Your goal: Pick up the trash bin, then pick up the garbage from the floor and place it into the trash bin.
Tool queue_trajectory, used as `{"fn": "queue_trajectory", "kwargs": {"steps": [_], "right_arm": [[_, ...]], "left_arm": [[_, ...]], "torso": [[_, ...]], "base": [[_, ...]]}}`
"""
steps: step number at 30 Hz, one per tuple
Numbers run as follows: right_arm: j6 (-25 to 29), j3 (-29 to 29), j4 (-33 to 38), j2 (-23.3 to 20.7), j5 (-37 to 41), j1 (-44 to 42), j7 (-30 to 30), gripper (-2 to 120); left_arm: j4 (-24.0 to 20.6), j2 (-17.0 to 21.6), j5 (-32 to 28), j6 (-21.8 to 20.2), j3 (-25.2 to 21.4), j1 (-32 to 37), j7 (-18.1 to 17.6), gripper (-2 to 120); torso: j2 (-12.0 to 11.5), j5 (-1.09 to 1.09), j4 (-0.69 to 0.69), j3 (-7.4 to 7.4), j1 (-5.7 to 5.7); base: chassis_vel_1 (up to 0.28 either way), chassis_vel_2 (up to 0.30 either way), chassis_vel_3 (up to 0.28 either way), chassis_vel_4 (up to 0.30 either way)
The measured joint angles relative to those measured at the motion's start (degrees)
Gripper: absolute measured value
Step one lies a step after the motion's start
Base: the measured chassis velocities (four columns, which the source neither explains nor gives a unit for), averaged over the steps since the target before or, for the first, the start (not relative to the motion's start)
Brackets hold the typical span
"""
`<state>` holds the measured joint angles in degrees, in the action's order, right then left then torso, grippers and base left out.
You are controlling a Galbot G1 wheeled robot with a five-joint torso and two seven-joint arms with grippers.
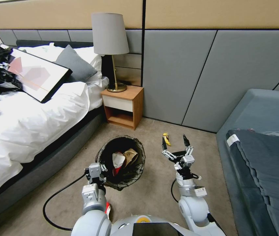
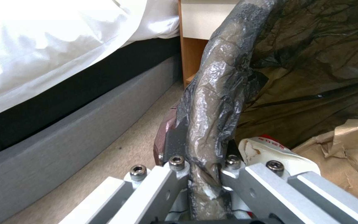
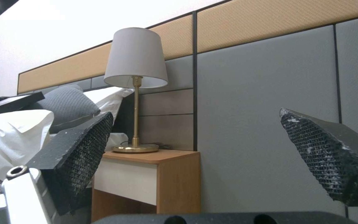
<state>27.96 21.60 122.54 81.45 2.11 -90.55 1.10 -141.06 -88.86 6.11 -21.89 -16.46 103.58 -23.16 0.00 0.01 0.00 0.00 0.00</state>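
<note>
Hotel-style bedroom: beige carpet [image 1: 152, 196], bed [image 1: 31, 131] along the robot's left, wooden nightstand [image 1: 123, 106] with a lamp [image 1: 110, 36] against grey wall panels, blue sofa [image 1: 264, 147] on the right.

The bin [image 1: 121, 162] was out in front of the robot, tilted toward it, black liner folded over the rim. The left gripper [image 1: 97, 170] was pinching the near rim, liner and all; the left wrist view showed the fingers pressed on either side of that rim [image 2: 212, 124]. So the bin was in hand, though I couldn't tell whether it was clear of the carpet.

Inside lay a tan bag [image 1: 131, 156] and a red-and-white wrapper [image 1: 117, 160], so some garbage seemed already dealt with.

The right gripper [image 1: 176, 144] hung in the air beside the bin, fingers spread wide, nothing in them. Just beyond it, a yellow wrapper [image 1: 167, 139] lay on the carpet near the wall. That piece, at least, was left to collect.
</note>
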Motion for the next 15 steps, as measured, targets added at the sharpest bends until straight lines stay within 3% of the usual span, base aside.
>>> {"fn": "queue_trajectory", "kwargs": {"steps": [15], "right_arm": [[0.0,0.0,0.0,0.0,0.0,0.2,-0.1,100]], "left_arm": [[0.0,0.0,0.0,0.0,0.0,0.0,0.0,0]], "torso": [[0.0,-0.01,0.00,0.00,0.00]], "base": [[-0.096,0.093,0.093,-0.092]]}}
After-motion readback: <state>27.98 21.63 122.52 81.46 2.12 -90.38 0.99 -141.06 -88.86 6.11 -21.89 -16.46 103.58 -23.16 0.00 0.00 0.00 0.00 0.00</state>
